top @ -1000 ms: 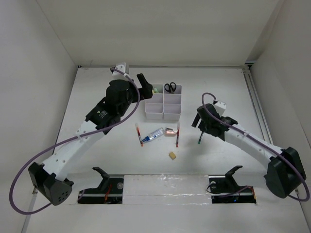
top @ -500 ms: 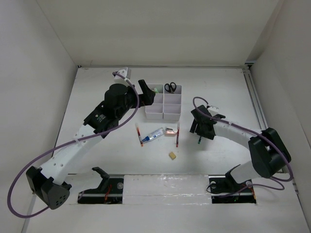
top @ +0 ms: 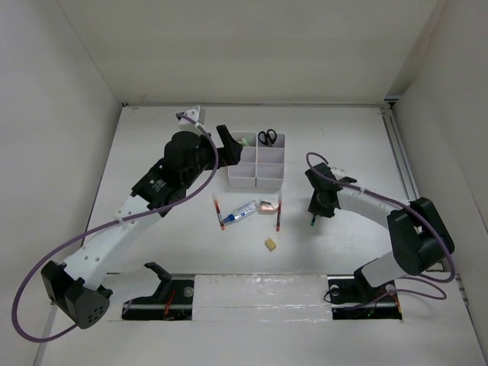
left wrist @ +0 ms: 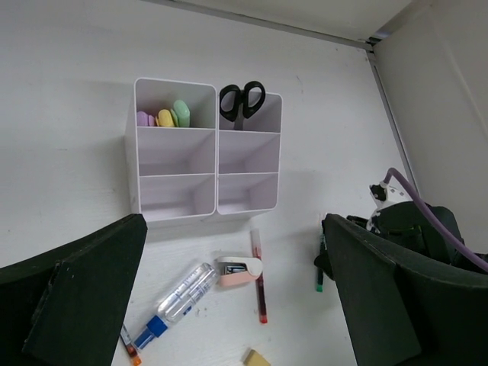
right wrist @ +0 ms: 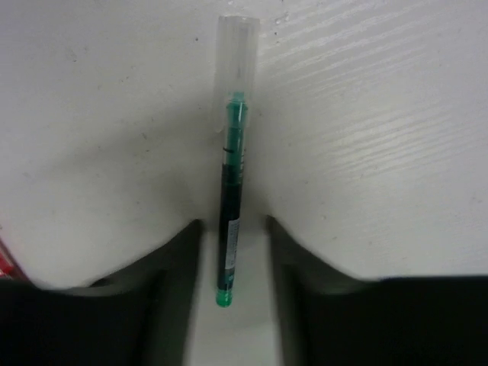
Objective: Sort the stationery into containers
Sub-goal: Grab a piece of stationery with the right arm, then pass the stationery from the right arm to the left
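Over the last second the right arm has stayed folded back on itself, elbow at the near right. The right fingers (right wrist: 174, 263) have come down over the green pen (right wrist: 231, 198). The left arm barely shifted.

The green pen lies flat on the bench (right wrist: 366, 114), right of the loose pile and well apart from the organizer (top: 256, 164). In the wrist view the barrel runs straight down the gap with one finger each side. Slivers of bench show on both sides, so the fingers are narrow and straddling but not yet pinching. They sit at the barrel's back end with the clear cap pointing away, likely set for a squeeze across the barrel.

The left fingers (left wrist: 84, 293) are wide and empty, hanging by the organizer's far left corner and looking down on it, probably parked. Scissors (left wrist: 242, 101) stand in the far right cell and highlighters (left wrist: 166, 117) in the far left. The other four cells look empty.

Loose on the bench are the tube (top: 244, 211), two red pens (top: 279, 215) (top: 219, 212), a pink-white dispenser (left wrist: 239, 269) and the eraser (top: 270, 244).

Room for moving:
- The nearest thing to the green pen is the right-hand red pen, near but apart.
- The bench on the pen's right is bare, and the side wall is well apart.
- The way to the organizer runs up-left over bare bench.
- The left wrist crowds the organizer's left edge, so the right column looks the freer entry.
- The pen looks longer than a cell is wide, so it likely has to go in on end.
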Motion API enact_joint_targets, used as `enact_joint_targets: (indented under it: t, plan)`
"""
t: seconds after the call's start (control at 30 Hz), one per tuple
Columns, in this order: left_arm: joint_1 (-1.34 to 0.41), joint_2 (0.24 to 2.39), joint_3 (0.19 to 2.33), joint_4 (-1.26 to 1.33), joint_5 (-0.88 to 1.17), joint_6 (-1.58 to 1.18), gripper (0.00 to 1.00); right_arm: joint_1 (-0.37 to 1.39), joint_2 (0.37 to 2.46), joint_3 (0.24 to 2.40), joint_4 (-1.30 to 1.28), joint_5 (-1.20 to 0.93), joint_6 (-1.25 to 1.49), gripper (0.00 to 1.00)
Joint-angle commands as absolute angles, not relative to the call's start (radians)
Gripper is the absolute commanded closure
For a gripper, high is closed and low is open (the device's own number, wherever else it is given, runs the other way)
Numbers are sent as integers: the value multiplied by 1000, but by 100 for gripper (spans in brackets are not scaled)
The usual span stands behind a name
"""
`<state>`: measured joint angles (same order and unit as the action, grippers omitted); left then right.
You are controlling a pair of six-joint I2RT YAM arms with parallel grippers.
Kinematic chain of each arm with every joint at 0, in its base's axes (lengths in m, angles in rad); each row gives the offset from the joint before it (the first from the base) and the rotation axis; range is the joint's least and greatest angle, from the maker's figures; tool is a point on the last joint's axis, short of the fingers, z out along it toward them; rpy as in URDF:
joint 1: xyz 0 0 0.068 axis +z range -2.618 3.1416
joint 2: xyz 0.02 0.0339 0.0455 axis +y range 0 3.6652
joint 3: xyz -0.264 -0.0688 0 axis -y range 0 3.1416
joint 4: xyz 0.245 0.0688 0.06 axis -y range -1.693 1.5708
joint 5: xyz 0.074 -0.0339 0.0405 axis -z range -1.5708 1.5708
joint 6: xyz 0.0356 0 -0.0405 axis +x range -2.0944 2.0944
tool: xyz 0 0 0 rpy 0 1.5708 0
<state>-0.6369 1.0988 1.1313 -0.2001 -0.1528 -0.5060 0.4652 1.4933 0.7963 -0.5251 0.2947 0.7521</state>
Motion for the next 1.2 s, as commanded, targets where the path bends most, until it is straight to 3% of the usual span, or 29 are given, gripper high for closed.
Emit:
enact_joint_targets:
  t: [0.0,0.13,0.23,0.4,0.73,1.17]
  plan:
    - [-635,1075,1163,-196,-176,-494,0,453,1511,833,-537,249,726,66]
    - [-635,1075,1172,-206,-187,-494,0,442,1522,833,-546,219,701,78]
    - [-635,1066,1172,-206,-198,-485,0,431,1522,833,-546,209,690,100]
    - [-635,1089,1137,-178,-122,-485,0,420,1456,787,-445,112,641,100]
    - [-635,1227,1019,110,377,-532,0,629,1023,727,-252,115,571,100]
    - [-736,1287,994,252,460,-583,4,824,885,773,-80,92,466,100]
